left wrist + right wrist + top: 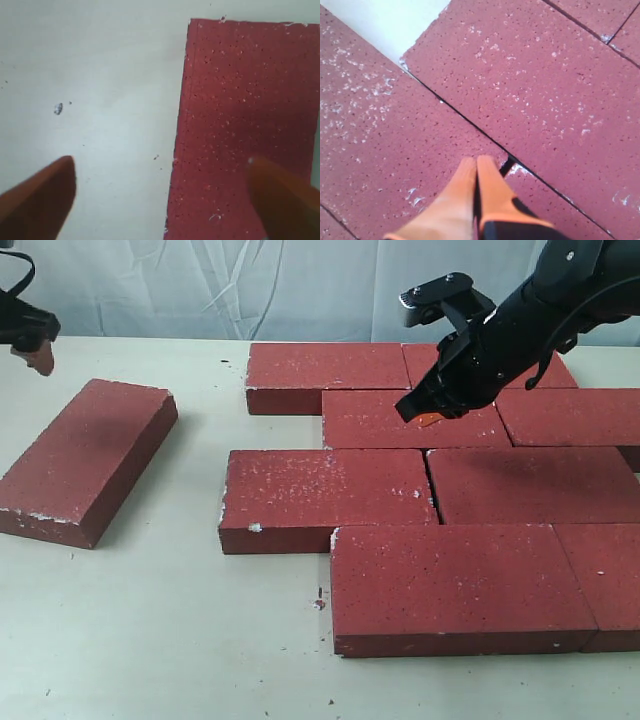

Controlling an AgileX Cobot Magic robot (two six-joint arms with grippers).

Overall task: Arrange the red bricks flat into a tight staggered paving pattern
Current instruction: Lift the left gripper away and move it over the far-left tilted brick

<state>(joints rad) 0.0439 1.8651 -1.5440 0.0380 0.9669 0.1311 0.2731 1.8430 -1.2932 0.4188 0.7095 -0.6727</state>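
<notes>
Cream tabletop (150, 640) carries red bricks (330, 495) before pale sheeting (200, 290).

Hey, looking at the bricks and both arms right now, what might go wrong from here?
1. The loose brick lies skewed, apart from the laid bricks. The open left gripper spans only one edge of it, so an off-centre grab might let it twist or slip.
2. The shut right gripper hangs over a seam. Pushing down there might shift laid bricks and widen the gap.
</notes>
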